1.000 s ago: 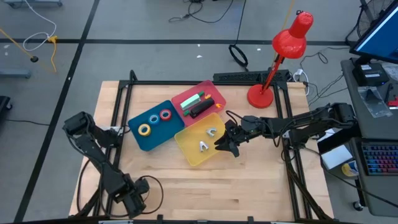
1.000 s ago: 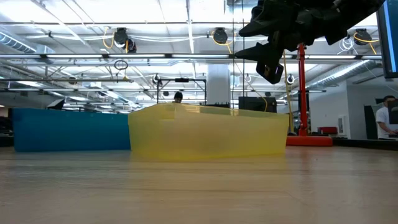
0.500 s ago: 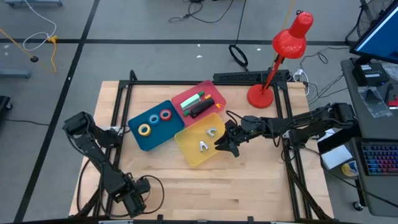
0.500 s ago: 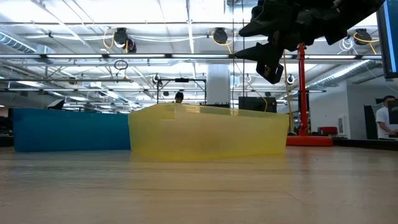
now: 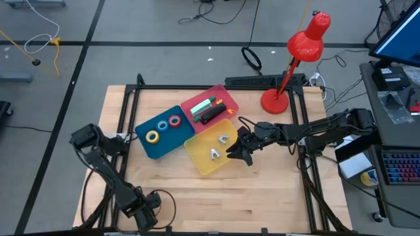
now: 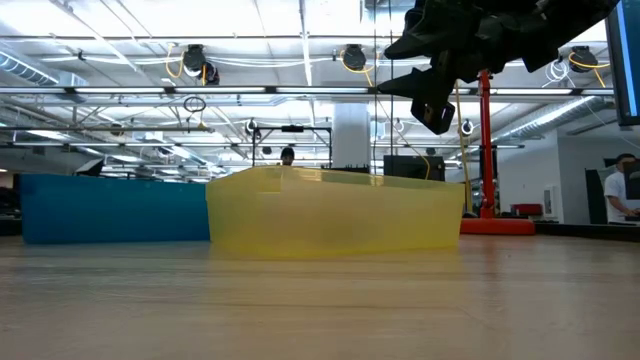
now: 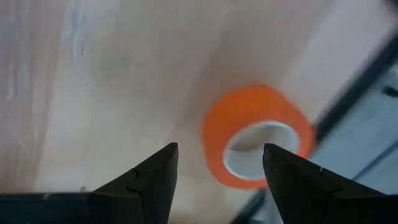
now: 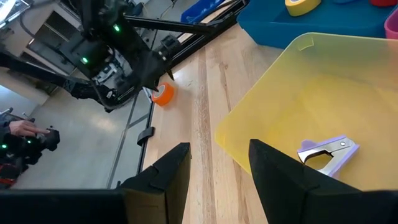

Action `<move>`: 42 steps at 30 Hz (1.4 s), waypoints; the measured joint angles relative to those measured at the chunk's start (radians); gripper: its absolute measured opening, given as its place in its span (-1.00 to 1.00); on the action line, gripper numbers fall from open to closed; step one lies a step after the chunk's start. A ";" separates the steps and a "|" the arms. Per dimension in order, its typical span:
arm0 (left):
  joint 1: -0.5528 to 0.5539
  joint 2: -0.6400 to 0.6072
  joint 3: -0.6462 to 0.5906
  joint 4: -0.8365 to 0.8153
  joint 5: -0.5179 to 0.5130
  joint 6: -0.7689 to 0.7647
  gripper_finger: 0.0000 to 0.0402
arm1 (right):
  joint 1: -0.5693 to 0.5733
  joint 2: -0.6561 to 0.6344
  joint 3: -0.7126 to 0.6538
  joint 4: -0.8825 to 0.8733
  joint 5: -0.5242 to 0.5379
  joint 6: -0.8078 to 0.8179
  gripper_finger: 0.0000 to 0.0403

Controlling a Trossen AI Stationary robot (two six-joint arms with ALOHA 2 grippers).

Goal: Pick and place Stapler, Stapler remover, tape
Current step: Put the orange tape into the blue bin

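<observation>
An orange tape roll point(image 7: 258, 137) lies flat on the wood near the table's near left corner, also seen in the right wrist view point(image 8: 163, 93). My left gripper point(image 7: 217, 186) hangs over it, pointing steeply down and open, one finger above it and the other off to one side, both apart from it. In the high view this gripper point(image 5: 146, 204) hides the roll. My right gripper point(image 5: 237, 152) hovers open and nearly level at the yellow bin's point(image 5: 197, 160) right side. Two staple removers point(image 5: 215, 154) lie in that bin. Yellow point(image 5: 152, 137), blue and red rolls lie in the blue bin point(image 5: 147, 149).
A pink bin point(image 5: 223, 97) with a green and a black stapler stands behind the yellow one. A red desk lamp point(image 5: 275, 99) stands at the far right. A black frame point(image 5: 131, 108) edges the table. Bare wood lies along the near side.
My left gripper has sunk toward the orange tape roll at the near left corner, staying open. The right arm has kept still.
</observation>
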 joint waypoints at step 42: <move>0.404 -0.379 -0.001 -0.199 -0.623 0.112 -0.82 | 0.000 0.000 0.000 0.000 0.000 0.008 -0.22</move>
